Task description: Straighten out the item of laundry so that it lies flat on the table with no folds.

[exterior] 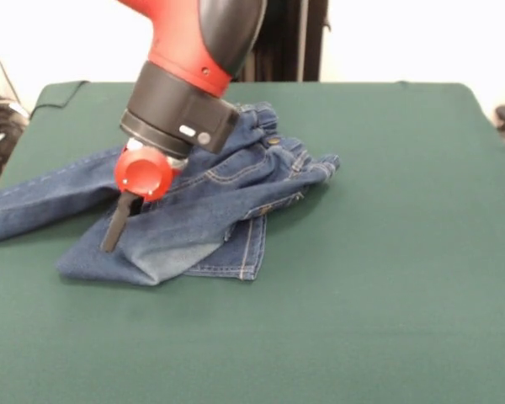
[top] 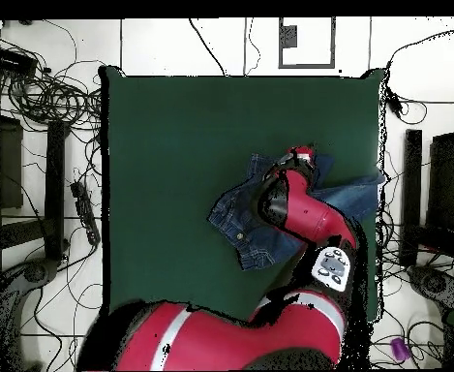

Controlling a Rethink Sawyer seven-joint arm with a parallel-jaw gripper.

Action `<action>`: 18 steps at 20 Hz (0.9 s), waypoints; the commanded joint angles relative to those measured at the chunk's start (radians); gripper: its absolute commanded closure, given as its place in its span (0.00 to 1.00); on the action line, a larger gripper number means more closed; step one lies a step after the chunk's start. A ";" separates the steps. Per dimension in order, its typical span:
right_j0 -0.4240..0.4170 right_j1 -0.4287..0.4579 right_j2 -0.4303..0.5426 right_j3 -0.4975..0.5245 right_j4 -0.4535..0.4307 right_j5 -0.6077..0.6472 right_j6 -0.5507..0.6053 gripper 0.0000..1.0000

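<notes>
The item of laundry (exterior: 210, 198), a small pair of blue jeans, lies crumpled on the left half of the green table (exterior: 387, 269). One leg runs out flat towards the table's left edge. The other leg is folded across the body, its faded cuff end near the front. The elastic waistband is bunched at the back right. My gripper (exterior: 114, 231) points down at the left end of the folded leg, its tip just above the denim. From overhead the jeans (top: 242, 221) show left of the red arm, which hides the gripper; one leg (top: 364, 194) reaches the right edge of the table (top: 172, 145).
The red and black arm (top: 308, 218) leans over the jeans. Cables and dark stands (top: 56, 107) lie on the floor around the table. A black stand (exterior: 299, 38) rises behind the table's far edge.
</notes>
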 commanded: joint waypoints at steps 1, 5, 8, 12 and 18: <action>-0.134 -0.045 0.355 -0.037 -0.228 -0.013 -0.021 0.00; -0.306 -0.089 0.619 -0.016 -0.460 -0.033 -0.011 0.00; -0.434 -0.083 0.816 -0.015 -0.636 -0.028 -0.013 0.00; -0.494 -0.076 0.933 -0.029 -0.754 -0.023 -0.006 0.00; -0.551 -0.052 1.074 -0.050 -0.881 -0.065 0.045 0.00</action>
